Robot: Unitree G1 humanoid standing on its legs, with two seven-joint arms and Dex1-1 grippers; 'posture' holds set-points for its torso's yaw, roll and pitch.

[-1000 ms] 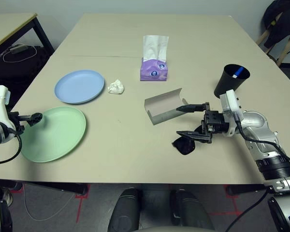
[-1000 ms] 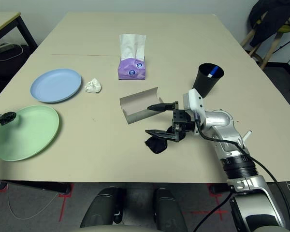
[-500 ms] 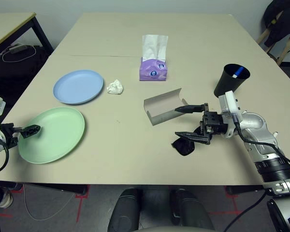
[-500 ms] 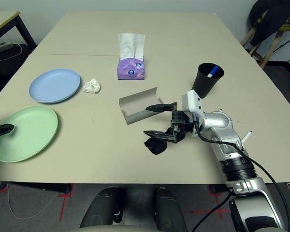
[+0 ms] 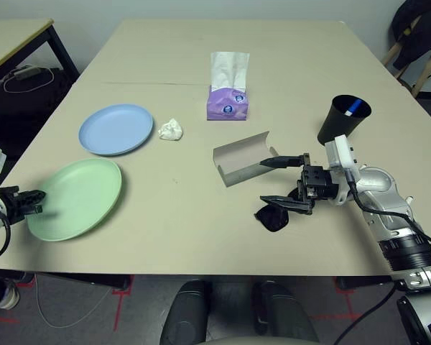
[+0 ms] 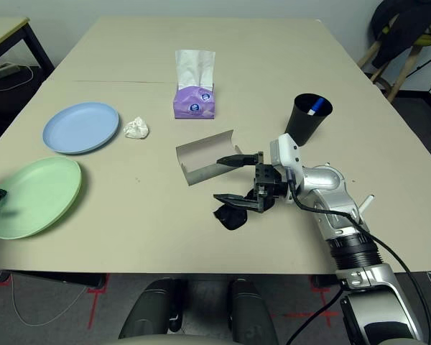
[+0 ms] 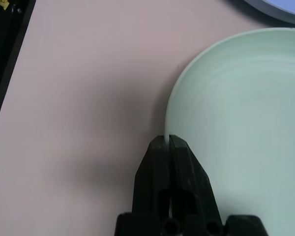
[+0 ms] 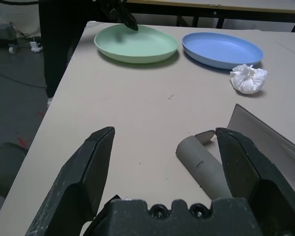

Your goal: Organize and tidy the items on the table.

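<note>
My left gripper (image 5: 37,200) is shut on the near left rim of the pale green plate (image 5: 79,198), by the table's left front edge; the left wrist view has its black fingertips (image 7: 167,143) pressed together on that rim (image 7: 169,118). The pale blue plate (image 5: 116,129) lies just behind, with crumpled tissue (image 5: 171,129) to its right. My right gripper (image 5: 263,182) stands open, level with the table, between the open grey glasses case (image 5: 243,158) and the black sunglasses (image 5: 273,216) under its lower finger. A black cup (image 5: 343,120) holds a blue-capped marker.
A purple tissue box (image 5: 229,100) stands behind the case near the table's (image 5: 201,230) middle. A white marker (image 6: 366,204) lies by my right forearm. A smaller black-legged side table (image 5: 14,36) stands off the far left corner.
My left gripper has drawn back toward the table's left front edge and shut on the green plate's rim; the plate has shifted slightly left. The right gripper has stayed open and still.
</note>
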